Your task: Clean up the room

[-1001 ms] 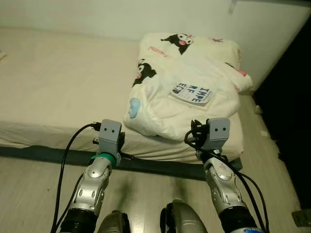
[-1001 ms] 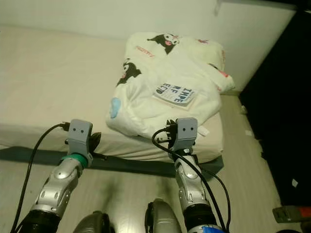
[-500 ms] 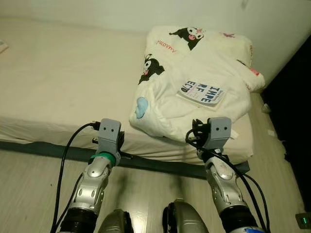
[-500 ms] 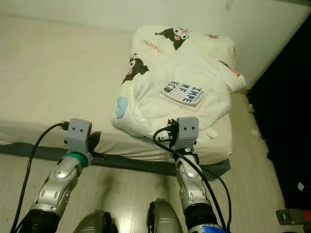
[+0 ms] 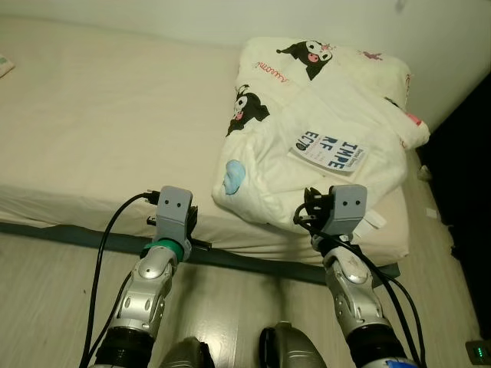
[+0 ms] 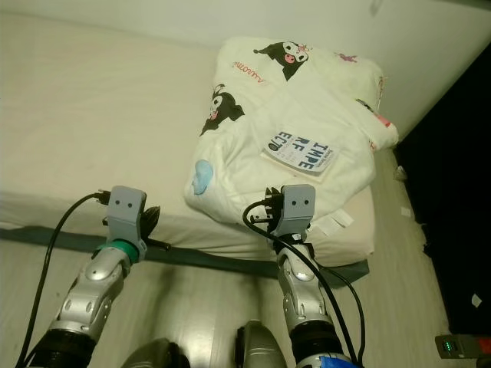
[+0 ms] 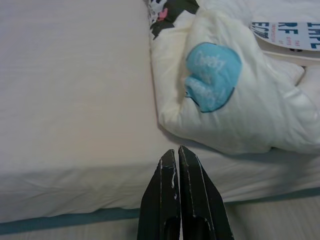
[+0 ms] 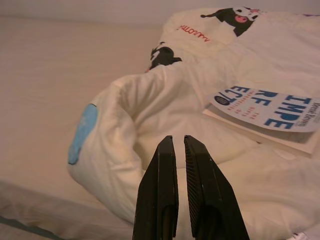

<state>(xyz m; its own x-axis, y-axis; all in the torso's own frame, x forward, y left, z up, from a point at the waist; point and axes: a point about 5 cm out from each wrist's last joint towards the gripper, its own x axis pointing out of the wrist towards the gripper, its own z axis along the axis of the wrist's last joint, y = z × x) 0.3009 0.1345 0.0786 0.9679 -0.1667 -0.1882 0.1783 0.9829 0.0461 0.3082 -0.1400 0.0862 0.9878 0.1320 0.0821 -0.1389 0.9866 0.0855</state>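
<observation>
The room I am to tidy comes down, from where I stand, to a low bed (image 5: pixel 92 123) spread across my left and centre, its cream sheet bare and smooth out to the far wall. My left gripper (image 7: pixel 178 165) hovers at the bed's near edge, over the dark strip of the frame; its jaws are pressed together and hold nothing. Further right, a folded quilt (image 5: pixel 307 146) printed with black cartoon figures and a blue heart lies heaped on the bed's right end, bulging toward the near edge. A book (image 5: pixel 328 151) with large blue letters on its cover rests flat on top of the quilt, toward its near right side. My right gripper (image 8: pixel 180 150) is raised just in front of the quilt, pointing at its near fold with the book a little beyond; its jaws are all but closed, a thin slit between them, and empty. On the far right the wooden floor (image 5: pixel 430 230) runs into deep shadow.

I judge this to be the approach, with nothing picked up yet. The book looks the likeliest item; I would need to open the right jaws, reach over the fold, and take its near edge.
</observation>
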